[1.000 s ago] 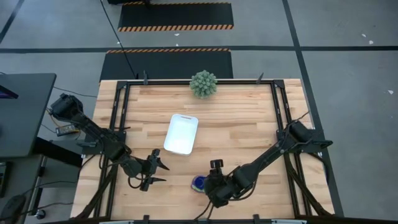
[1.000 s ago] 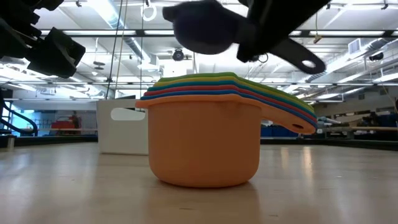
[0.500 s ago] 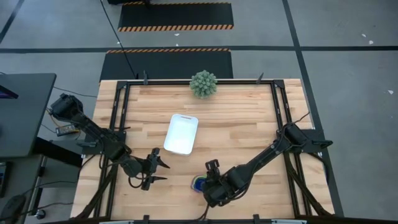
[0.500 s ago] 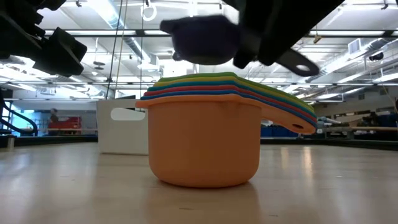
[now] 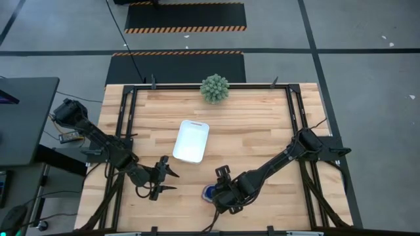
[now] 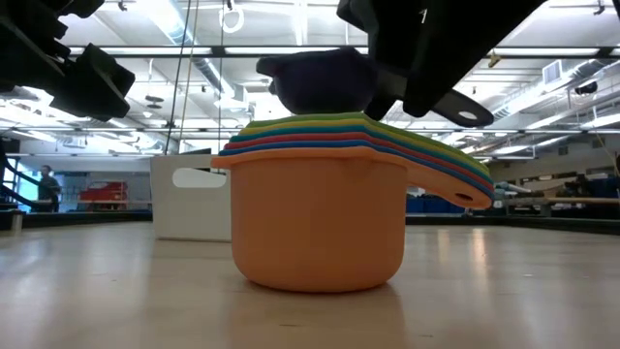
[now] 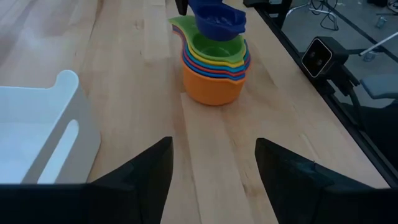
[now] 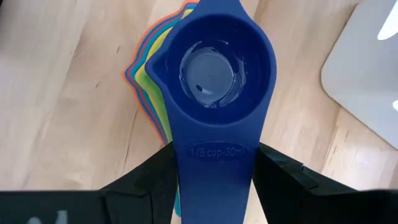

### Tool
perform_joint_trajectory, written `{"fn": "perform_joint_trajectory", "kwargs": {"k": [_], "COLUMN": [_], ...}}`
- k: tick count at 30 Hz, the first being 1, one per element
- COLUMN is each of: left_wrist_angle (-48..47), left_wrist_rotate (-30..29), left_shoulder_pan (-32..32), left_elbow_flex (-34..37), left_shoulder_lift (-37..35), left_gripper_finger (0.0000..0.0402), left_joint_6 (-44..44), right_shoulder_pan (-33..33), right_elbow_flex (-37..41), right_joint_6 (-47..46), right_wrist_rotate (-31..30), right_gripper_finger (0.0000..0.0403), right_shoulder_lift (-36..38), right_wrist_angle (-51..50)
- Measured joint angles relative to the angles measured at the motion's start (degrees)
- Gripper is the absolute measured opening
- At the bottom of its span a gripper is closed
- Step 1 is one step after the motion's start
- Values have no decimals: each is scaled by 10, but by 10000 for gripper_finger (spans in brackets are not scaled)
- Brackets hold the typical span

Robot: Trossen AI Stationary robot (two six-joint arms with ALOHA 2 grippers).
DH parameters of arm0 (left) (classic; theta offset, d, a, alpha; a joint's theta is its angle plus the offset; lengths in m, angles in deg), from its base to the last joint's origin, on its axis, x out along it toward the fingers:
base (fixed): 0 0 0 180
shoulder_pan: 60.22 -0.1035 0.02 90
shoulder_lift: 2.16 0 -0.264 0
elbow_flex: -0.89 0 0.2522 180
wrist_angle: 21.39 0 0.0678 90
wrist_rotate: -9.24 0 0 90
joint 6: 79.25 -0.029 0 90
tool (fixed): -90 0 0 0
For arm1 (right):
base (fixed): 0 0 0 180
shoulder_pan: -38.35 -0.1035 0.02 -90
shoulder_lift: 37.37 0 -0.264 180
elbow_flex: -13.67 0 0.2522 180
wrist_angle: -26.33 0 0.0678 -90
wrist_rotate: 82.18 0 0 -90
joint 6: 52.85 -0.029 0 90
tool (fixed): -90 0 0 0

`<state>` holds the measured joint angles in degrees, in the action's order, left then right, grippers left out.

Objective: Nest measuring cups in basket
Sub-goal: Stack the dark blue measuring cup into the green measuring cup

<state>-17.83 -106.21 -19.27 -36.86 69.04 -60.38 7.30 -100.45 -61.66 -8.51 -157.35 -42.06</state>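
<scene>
A nested stack of measuring cups [image 6: 320, 228], orange at the bottom and green on top, stands on its base near the table's front edge [image 5: 210, 195] [image 7: 214, 68]. The dark blue cup [image 8: 211, 68] [image 6: 320, 82] hangs mouth up right over the stack, held in my right gripper [image 8: 214, 186] [image 5: 218, 193]. Whether its bottom touches the green cup, I cannot tell. To the left of the stack my left gripper [image 7: 211, 180] [image 5: 167, 180] is open and touches nothing. The white basket [image 5: 191, 140] lies farther back on the table. My right gripper pinches the dark blue cup's flat handle [image 8: 214, 163] between its two fingers [image 8: 155, 180], which press on the handle's two long edges. The fingers slant steeply down from the table's near right side and lie along the handle. The bowl sticks out beyond them, mouth up.
A spiky green ball plant [image 5: 214, 88] stands at the table's far edge. A black frame [image 5: 128, 118] runs along the table's sides. Bare wood [image 5: 256, 131] lies between the basket and the right arm.
My right gripper has sunk with the dark blue cup toward the top of the stack and has rolled its wrist somewhat. The cup now hangs close over the green cup, where before it was well above it. The stack has stayed put.
</scene>
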Motion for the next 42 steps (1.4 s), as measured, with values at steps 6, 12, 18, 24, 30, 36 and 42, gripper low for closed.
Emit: {"fn": "perform_joint_trajectory", "kwargs": {"k": [6,12,18,24,30,36,42], "left_wrist_angle": [0,0,0,0,0,0,0], "left_wrist_rotate": [0,0,0,0,0,0,0], "left_shoulder_pan": [0,0,0,0,0,0,0], "left_elbow_flex": [0,0,0,0,0,0,0], "left_shoulder_lift": [0,0,0,0,0,0,0], "left_gripper_finger": [233,233,233,233,233,233,233], "left_joint_6": [0,0,0,0,0,0,0], "right_shoulder_pan": [1,1,1,1,1,1,1], "right_elbow_flex": [21,22,21,21,21,21,21], "right_joint_6": [0,0,6,51,71,70,69], "right_wrist_rotate": [0,0,28,30,27,26,26], "right_gripper_finger": [193,193,193,193,194,194,194], "right_shoulder_lift": [0,0,0,0,0,0,0], "right_wrist_angle": [22,31,31,31,31,36,45]}}
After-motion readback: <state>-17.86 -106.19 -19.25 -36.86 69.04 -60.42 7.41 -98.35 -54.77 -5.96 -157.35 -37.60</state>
